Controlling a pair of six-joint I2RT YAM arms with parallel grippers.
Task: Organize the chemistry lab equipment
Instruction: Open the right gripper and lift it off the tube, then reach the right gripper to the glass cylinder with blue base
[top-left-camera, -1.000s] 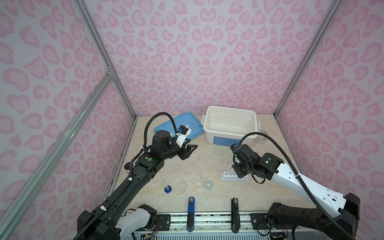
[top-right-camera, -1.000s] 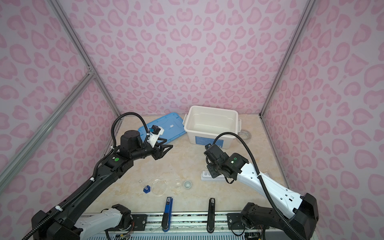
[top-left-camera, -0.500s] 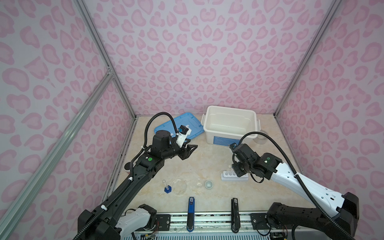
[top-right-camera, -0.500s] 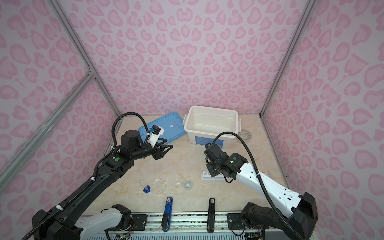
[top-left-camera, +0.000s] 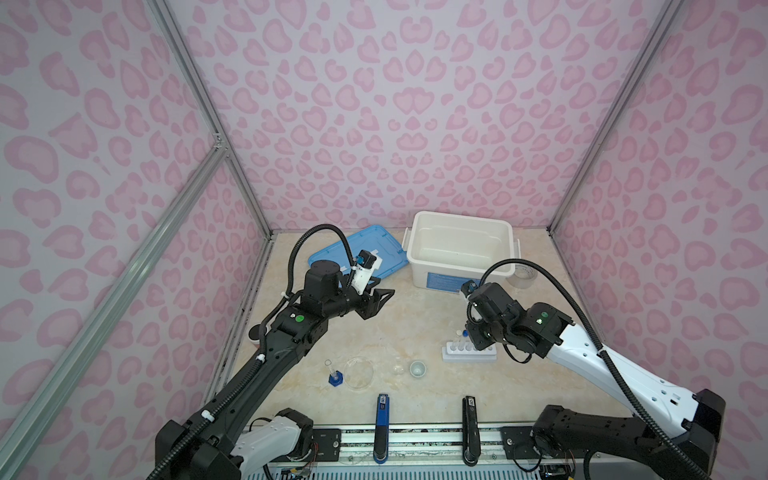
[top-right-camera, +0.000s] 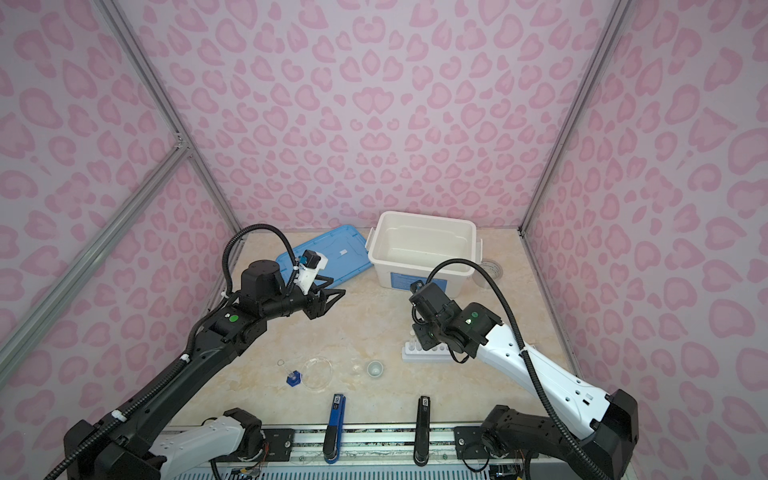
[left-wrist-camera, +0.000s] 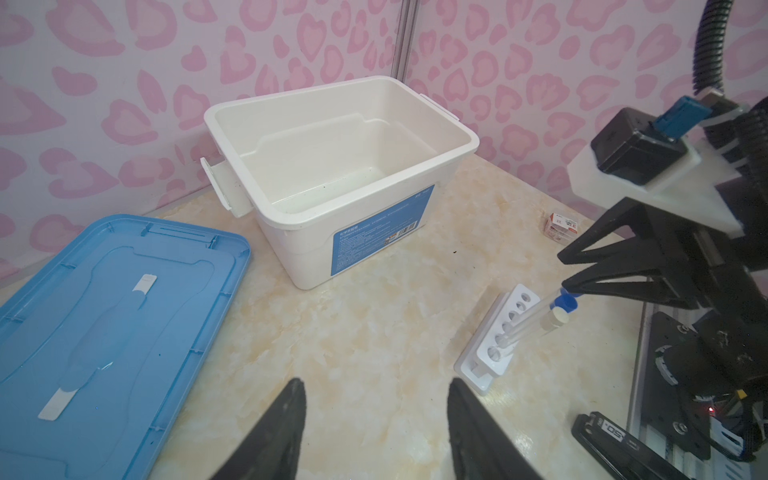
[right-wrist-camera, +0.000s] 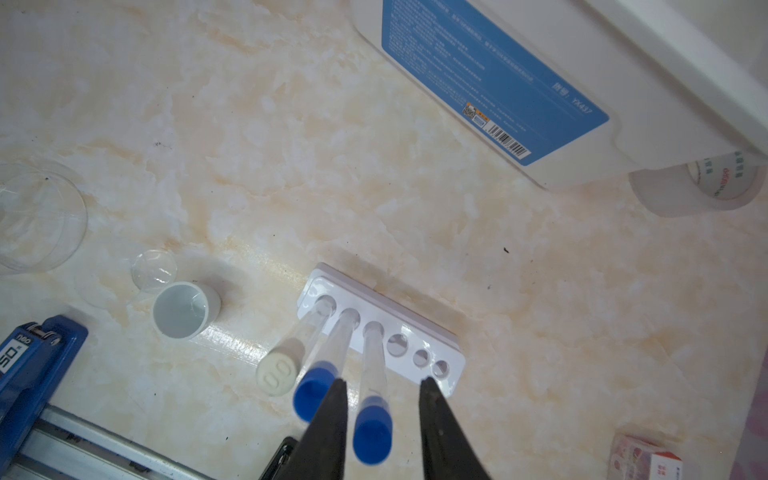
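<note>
White plastic six-hole rack (right-wrist-camera: 411, 332) sits on the marbled tabletop (right-wrist-camera: 291, 124) in front of the white bin (top-left-camera: 459, 249). Three tubes stand in adjacent holes at one end: white-capped tube (right-wrist-camera: 276, 376), first blue-capped tube (right-wrist-camera: 313, 390), second blue-capped tube (right-wrist-camera: 372, 428). Right gripper (right-wrist-camera: 383, 380) straddles the second blue-capped tube, jaws spread, with a gap visible on each side of the cap. Left gripper (left-wrist-camera: 376, 380) hovers above the table near the blue lid (top-left-camera: 374, 249), jaws spread, nothing between them. Small white cup (right-wrist-camera: 183, 311), clear round dish (right-wrist-camera: 37, 216) and blue-based cylinder (top-left-camera: 334, 376) stand left of the rack in both top views.
</note>
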